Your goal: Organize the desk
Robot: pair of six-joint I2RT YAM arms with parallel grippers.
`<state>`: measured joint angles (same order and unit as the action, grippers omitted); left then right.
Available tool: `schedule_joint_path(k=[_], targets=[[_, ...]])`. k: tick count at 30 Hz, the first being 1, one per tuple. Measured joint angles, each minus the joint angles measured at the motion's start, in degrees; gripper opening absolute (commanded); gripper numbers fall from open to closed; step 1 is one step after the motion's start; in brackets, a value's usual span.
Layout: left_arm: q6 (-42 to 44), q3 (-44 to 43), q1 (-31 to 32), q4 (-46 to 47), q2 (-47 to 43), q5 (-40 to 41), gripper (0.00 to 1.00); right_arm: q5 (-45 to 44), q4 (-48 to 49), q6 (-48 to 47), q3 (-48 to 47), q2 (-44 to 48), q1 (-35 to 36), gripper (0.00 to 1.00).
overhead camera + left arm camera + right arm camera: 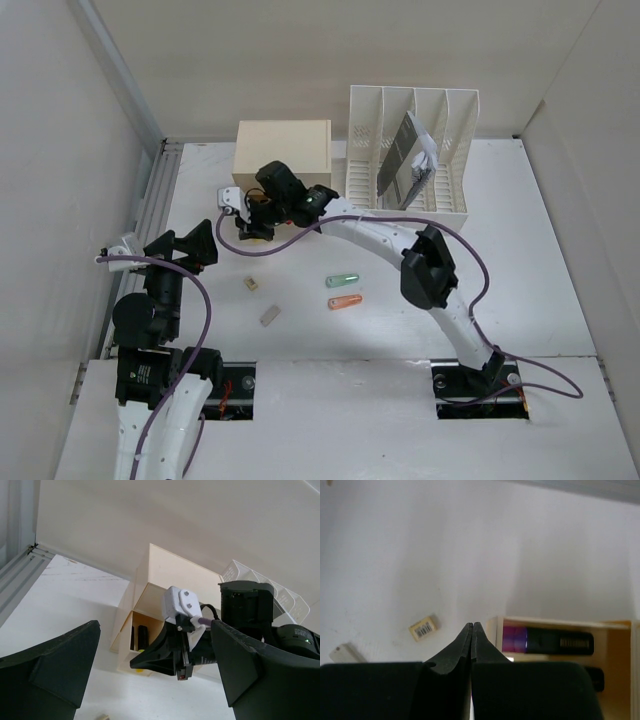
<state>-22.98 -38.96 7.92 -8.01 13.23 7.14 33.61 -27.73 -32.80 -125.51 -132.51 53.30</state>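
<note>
Left gripper point(155, 672) has its fingers spread wide, holding nothing, while right gripper point(472, 628) is pinched tight and empty right by the cream drawer box point(283, 148) on the white desk point(545, 255).

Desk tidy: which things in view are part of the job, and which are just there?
Job, likely: desk, green tube, orange tube, barcoded eraser, beige block, drawer box, shut right gripper near it.
Just there: file rack, flat grey item slotted in it, open left gripper.
</note>
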Motion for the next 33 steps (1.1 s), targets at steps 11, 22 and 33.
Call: schedule_joint_path(k=[11,22,33], targets=[[0.0,0.0,0.0,0.0,0.0,0.0,0.91,-32.9,11.6,6.2,9.9,3.6,2.3,0.00],[0.0,0.0,0.0,0.0,0.0,0.0,0.91,-52.2,16.6,6.7,5.2,0.2,3.3,0.00],[0.0,0.0,0.0,0.0,-1.0,-0.4,0.91,-33.9,9.6,5.1,7.0,1.9,1.5,0.12]])
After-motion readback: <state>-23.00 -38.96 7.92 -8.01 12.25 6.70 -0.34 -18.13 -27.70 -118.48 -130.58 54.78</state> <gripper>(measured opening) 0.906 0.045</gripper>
